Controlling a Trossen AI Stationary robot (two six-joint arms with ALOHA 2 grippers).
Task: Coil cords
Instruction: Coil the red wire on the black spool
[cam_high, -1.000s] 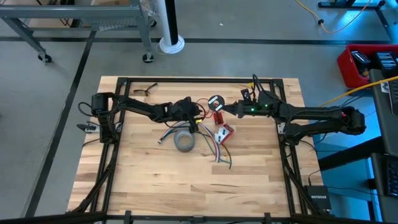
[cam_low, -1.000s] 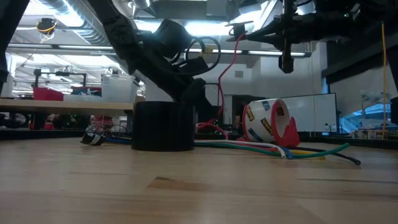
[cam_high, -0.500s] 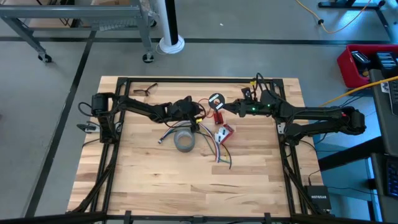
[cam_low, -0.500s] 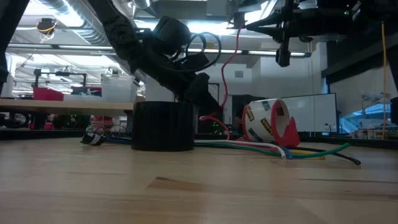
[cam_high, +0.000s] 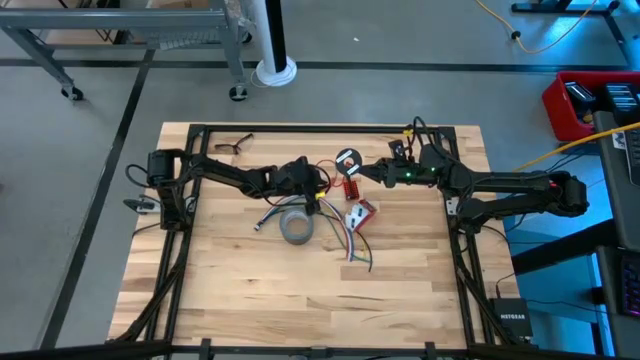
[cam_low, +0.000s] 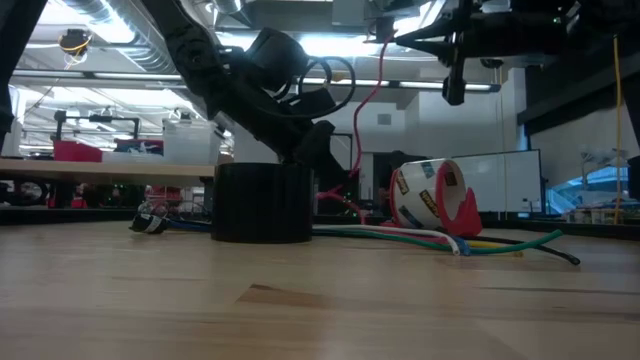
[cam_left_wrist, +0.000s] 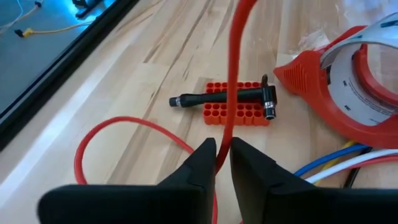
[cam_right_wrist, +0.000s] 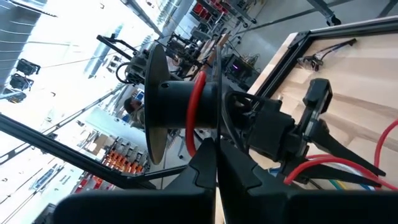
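A thin red wire (cam_left_wrist: 231, 87) runs from a loop on the table (cam_left_wrist: 99, 134) up through my left gripper (cam_left_wrist: 222, 155) to a black spool (cam_right_wrist: 180, 106), which has red turns wound on its core. In the high view the spool (cam_high: 347, 160) hangs over the table's far middle. My left gripper (cam_high: 320, 187) is just left of it, closing on the wire. My right gripper (cam_high: 360, 174) comes from the right and is shut on the spool (cam_right_wrist: 216, 155). My left gripper is closing on the red wire (cam_left_wrist: 225, 140) between its two fingers, on the stretch rising from the table loop toward the spool. The fingers slant down from the table's left and lie across the wire. My right gripper pinches the rim of the spool's thin black flange (cam_right_wrist: 217, 127) between its shut fingers, coming level from the table's right. The spool is lifted clear of the table.
A grey tape roll (cam_high: 296, 227) lies near the left gripper, on its near side. A red tape dispenser (cam_high: 360, 212), a red bit holder with a black tool (cam_left_wrist: 236, 111) and a bundle of coloured wires (cam_high: 345, 238) lie under and near the spool. Glasses (cam_high: 232, 146) lie far left.
My left gripper's fingers have nearly closed onto the red wire while the arm stayed in place. The wire's hanging stretch below the spool now runs a little straighter. The right gripper has raised the spool a little.
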